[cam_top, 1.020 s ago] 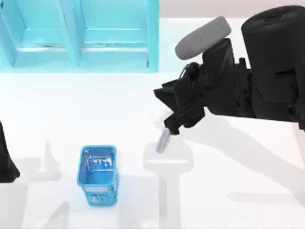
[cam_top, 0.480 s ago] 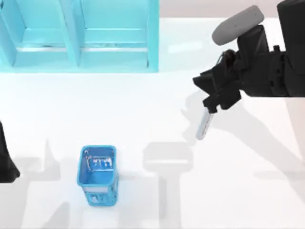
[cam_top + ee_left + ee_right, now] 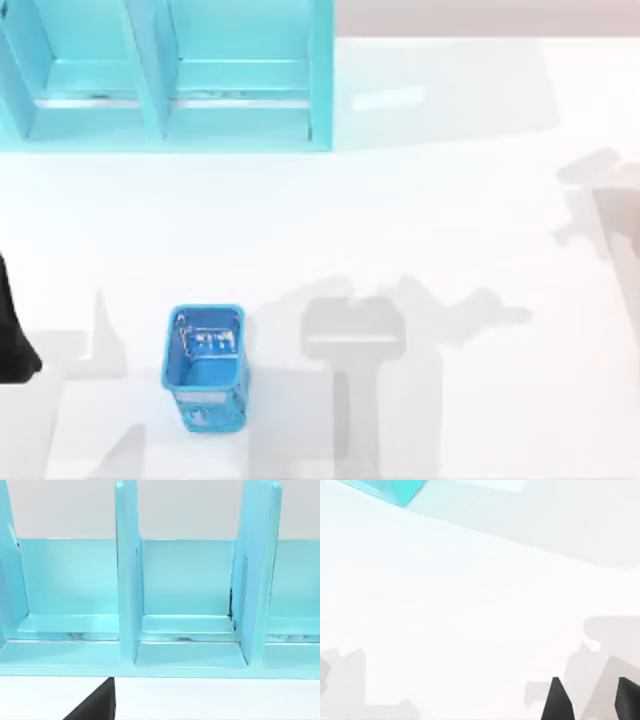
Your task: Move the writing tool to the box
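Observation:
The box is a small blue mesh holder (image 3: 205,368) standing upright at the front left of the table. The writing tool is out of view. In the right wrist view my right gripper (image 3: 590,702) hovers over bare white table, its two dark fingertips (image 3: 556,701) apart with nothing visible between them. Its shadow falls on the table at the far right of the top view. My left arm (image 3: 14,330) is parked at the left edge of the table, and a dark part of its gripper (image 3: 92,705) shows in the left wrist view.
A light-blue shelf unit (image 3: 165,75) with open compartments stands along the back left; the left wrist view faces its compartments (image 3: 187,605). Grey shadows of the arms lie across the white table around the holder.
My right arm, which held the pen above the middle of the table, has swung to the right and left the top view together with the pen. The left arm has not moved.

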